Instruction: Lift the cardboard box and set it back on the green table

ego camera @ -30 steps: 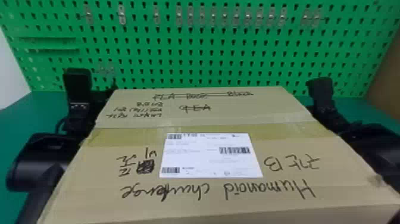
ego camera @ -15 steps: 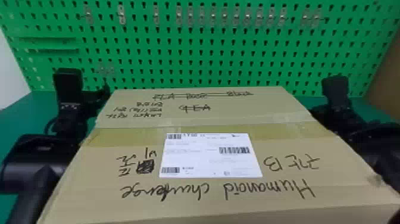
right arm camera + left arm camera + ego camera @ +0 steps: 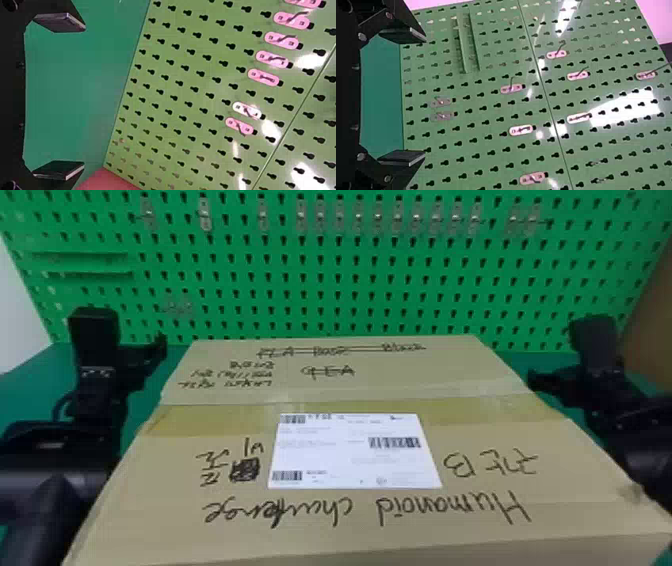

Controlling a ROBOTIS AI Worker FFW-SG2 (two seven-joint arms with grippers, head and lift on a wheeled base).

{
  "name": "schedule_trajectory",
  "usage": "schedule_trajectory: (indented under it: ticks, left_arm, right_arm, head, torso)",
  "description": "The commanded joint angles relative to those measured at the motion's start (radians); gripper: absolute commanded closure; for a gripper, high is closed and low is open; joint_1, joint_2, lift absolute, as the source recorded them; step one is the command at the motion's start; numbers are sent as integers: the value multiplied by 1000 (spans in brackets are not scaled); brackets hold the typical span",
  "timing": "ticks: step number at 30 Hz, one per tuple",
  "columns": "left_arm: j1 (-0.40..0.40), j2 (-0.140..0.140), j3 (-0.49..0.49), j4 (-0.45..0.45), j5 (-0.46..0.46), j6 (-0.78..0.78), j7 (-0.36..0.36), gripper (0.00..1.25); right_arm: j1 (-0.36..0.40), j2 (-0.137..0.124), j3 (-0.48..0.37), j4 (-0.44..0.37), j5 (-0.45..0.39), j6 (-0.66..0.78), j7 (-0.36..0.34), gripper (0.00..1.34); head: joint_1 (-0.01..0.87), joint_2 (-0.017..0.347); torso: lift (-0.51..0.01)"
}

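The cardboard box [image 3: 350,390], closed and taped, fills the middle and front of the head view, with a white label on top; its underside is hidden. Green table [image 3: 30,385] shows on both sides of it. Off the box's left side stands my left gripper [image 3: 142,352], and my right gripper [image 3: 552,382] is by its right side, toward the back. Neither holds the box. In the left wrist view my left gripper [image 3: 424,97] is open with nothing between its fingers. Likewise, my right gripper [image 3: 84,97] is open in its own wrist view.
Behind the table rises a green pegboard [image 3: 320,285] with several metal hooks along its upper part. A brown surface [image 3: 655,295] stands at the far right edge, and a pale wall [image 3: 17,290] at the left.
Both arms have moved outward, the left one to the left and the right one to the right, widening the space beside the box. The box has kept its place.
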Motion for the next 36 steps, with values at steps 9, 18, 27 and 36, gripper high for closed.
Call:
schedule_trajectory:
  ticks: [9, 18, 27, 36]
  left_arm:
    - [28, 12, 42, -40, -11, 21, -7, 246]
    - [33, 10, 57, -49, -14, 21, -7, 245]
    - [29, 8, 60, -54, -15, 21, -7, 245]
    - [26, 4, 60, -52, -17, 21, -7, 246]
  right_arm:
    - [26, -22, -41, -35, 14, 23, 0, 87]
    - [46, -25, -89, -55, 24, 32, 0, 87]
    - [47, -23, -93, -59, 30, 35, 0, 87]
    - [44, -23, -89, -58, 32, 34, 0, 87]
  head:
    - [566, 54]
    - [566, 54]
    - [566, 54]
    - [566, 54]
  torso:
    - [-183]
    - [-183]
    - [-183]
    - [-183]
